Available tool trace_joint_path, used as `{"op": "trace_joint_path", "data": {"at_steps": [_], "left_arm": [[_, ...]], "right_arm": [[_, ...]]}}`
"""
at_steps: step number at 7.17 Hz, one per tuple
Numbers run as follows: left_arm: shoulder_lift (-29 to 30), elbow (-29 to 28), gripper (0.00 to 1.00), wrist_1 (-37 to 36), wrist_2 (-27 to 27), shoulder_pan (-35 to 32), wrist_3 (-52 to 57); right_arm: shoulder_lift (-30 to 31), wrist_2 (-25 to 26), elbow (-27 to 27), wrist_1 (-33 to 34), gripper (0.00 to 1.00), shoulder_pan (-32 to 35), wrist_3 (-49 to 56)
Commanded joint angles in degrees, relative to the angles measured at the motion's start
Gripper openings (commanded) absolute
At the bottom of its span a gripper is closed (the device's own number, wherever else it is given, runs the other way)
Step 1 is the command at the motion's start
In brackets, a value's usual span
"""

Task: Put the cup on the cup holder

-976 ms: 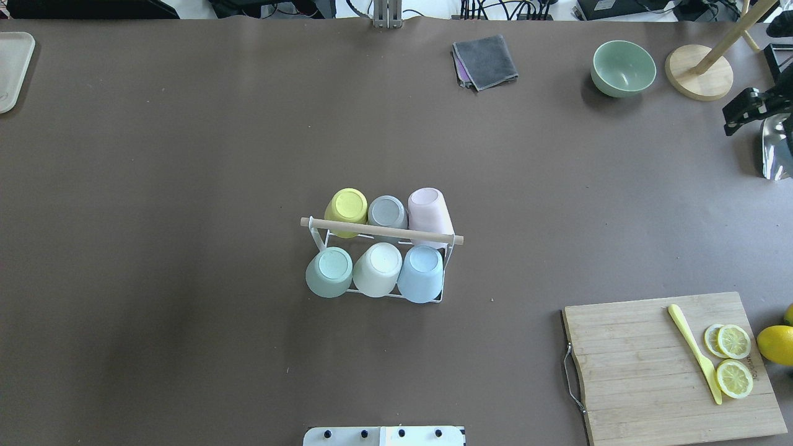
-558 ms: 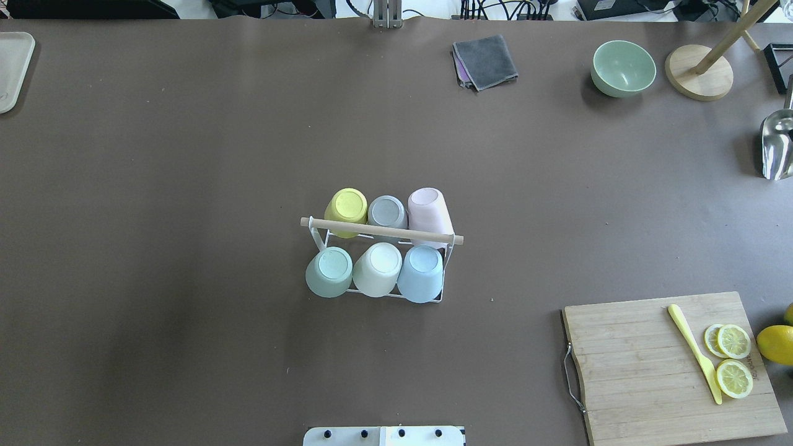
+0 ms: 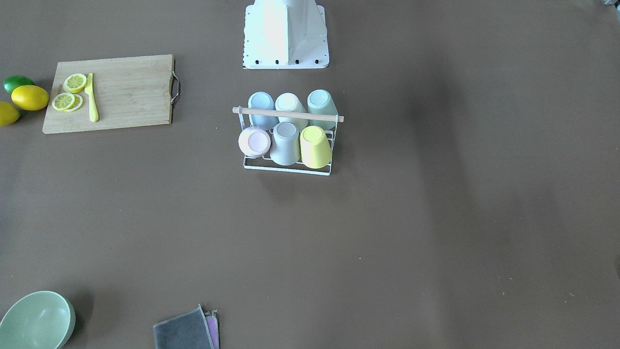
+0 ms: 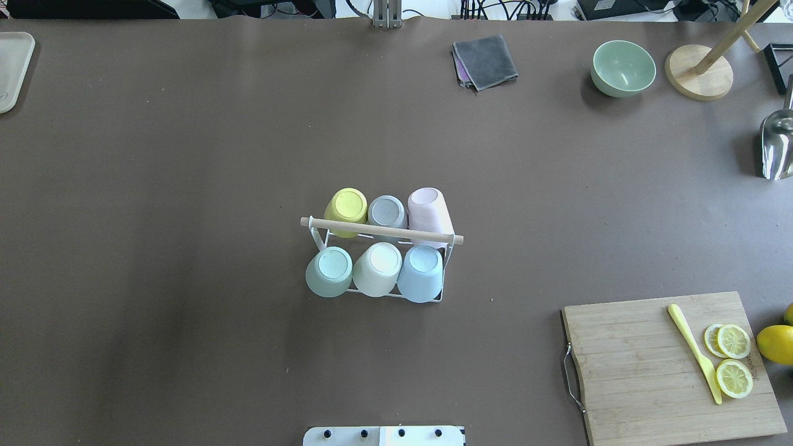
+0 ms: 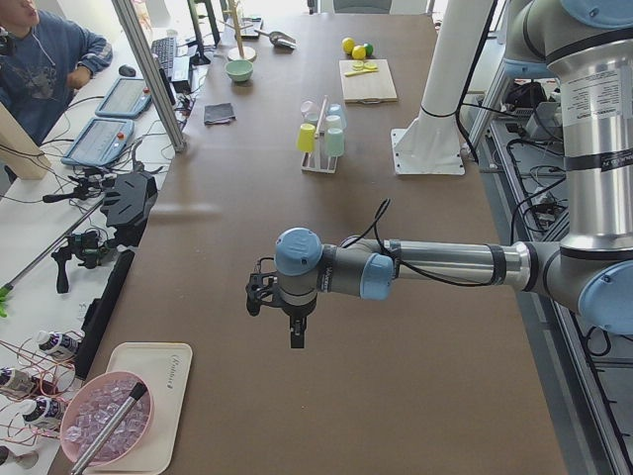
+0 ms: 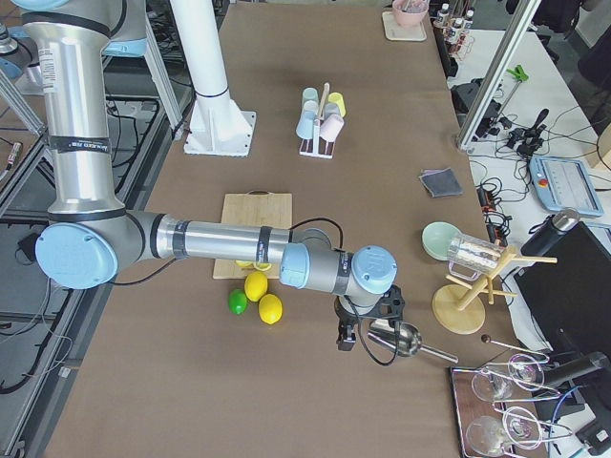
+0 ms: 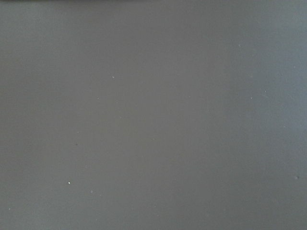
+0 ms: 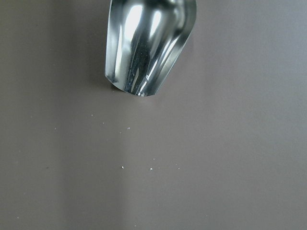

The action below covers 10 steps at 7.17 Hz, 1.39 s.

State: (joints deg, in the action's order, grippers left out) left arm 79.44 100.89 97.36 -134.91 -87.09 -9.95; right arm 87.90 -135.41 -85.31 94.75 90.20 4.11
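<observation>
The cup holder [image 4: 381,230], a white wire rack with a wooden rod on top, stands mid-table and also shows in the front view [image 3: 288,114]. Several pastel cups sit upside down on it, among them a yellow cup [image 4: 347,207], a pink cup [image 4: 429,207] and a blue cup [image 4: 421,271]. My left gripper [image 5: 294,334] shows only in the exterior left view, hanging over bare table far from the rack. My right gripper [image 6: 346,336] shows in the exterior right view, beside a metal scoop [image 8: 148,43]. I cannot tell whether either gripper is open or shut.
A cutting board [image 4: 644,371] with lemon slices and a yellow knife [image 4: 694,353] lies front right. A green bowl [image 4: 622,67], a grey cloth [image 4: 485,61] and a wooden stand [image 4: 699,71] are at the back. A tray [image 4: 12,68] is far left.
The right gripper, seen at the overhead view's right edge one second ago, has moved out of that view. The rack and cups have not moved.
</observation>
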Motion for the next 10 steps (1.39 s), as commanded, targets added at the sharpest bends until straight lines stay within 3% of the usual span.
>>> {"op": "trace_joint_path", "data": {"at_steps": [1,10], "left_arm": [[-0.52,0.36,0.98,-0.06,0.00,-0.18,0.02],[-1.75,4.05,0.98,-3.32,0.53,-0.45,0.02]], "right_arm": [[-0.10,0.23,-0.38,-0.01,1.00,0.41,0.20],[-0.54,0.23,-1.17,-0.01,1.00,1.99,0.20]]}}
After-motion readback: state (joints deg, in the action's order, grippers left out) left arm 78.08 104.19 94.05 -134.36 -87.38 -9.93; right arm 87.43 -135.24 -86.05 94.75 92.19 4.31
